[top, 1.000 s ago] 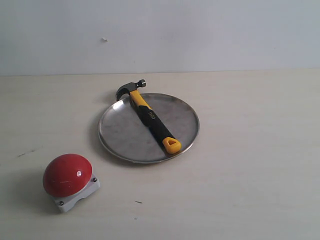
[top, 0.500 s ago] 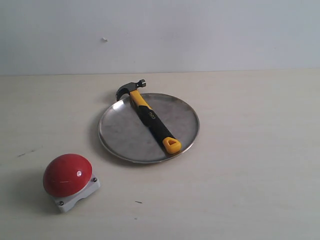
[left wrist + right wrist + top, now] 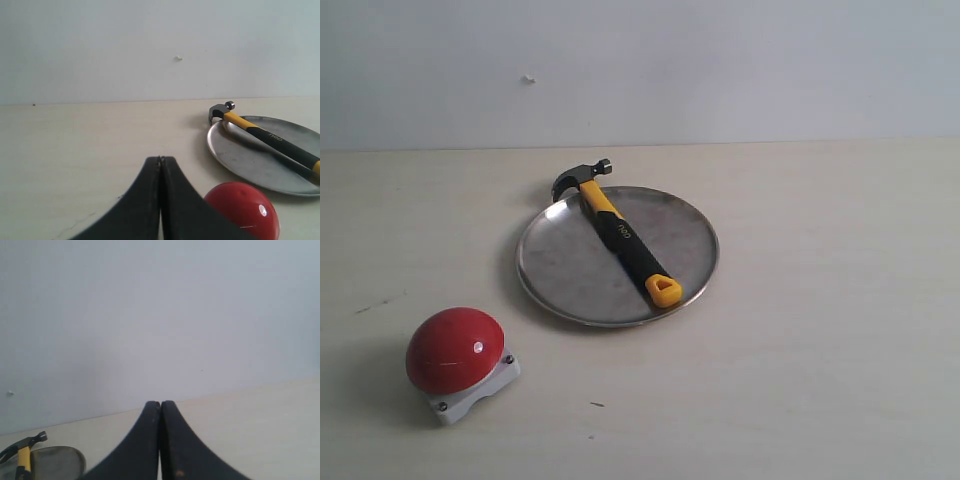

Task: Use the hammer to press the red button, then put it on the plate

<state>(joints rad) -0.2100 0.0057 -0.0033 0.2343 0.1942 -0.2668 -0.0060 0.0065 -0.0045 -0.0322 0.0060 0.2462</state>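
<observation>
The hammer, yellow and black with a dark steel head, lies across the round steel plate, its head over the far rim. The red button sits on its light-grey square base at the front left of the table. Neither arm shows in the exterior view. My left gripper is shut with nothing in it, well above the table; the red button is close beside it, with the plate and hammer beyond. My right gripper is shut and empty, with the plate and hammer off to one side.
A pale wooden table runs back to a plain white wall. A few small dark specks mark the tabletop near the front.
</observation>
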